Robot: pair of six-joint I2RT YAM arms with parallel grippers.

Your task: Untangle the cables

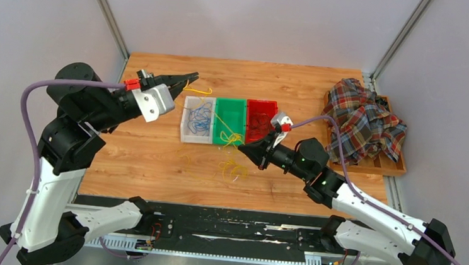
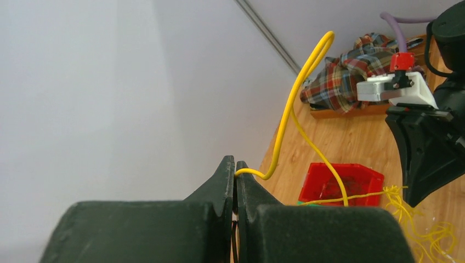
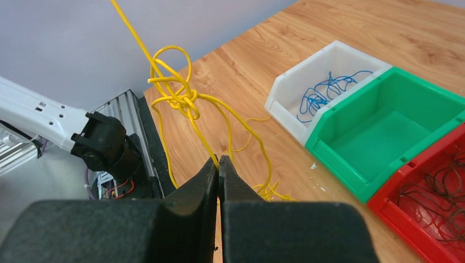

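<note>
**Desk (image 1: 154, 158) between plain grey walls (image 1: 39, 16)**

The wooden top carries a white bin (image 1: 184, 132), green bin (image 1: 231, 100) and red bin (image 1: 263, 102) side by side, with a plaid cloth (image 1: 363, 117) at its right edge. Blue cables (image 1: 200, 118) lie in the white bin and dark cables (image 1: 259, 125) in the red. The left tool (image 1: 192, 77) and right tool (image 1: 243, 147) each pinch the yellow cables (image 1: 232, 165), which lie tangled before the green bin.

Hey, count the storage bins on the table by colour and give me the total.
White bin: 1
Green bin: 1
Red bin: 1
Total: 3
</note>
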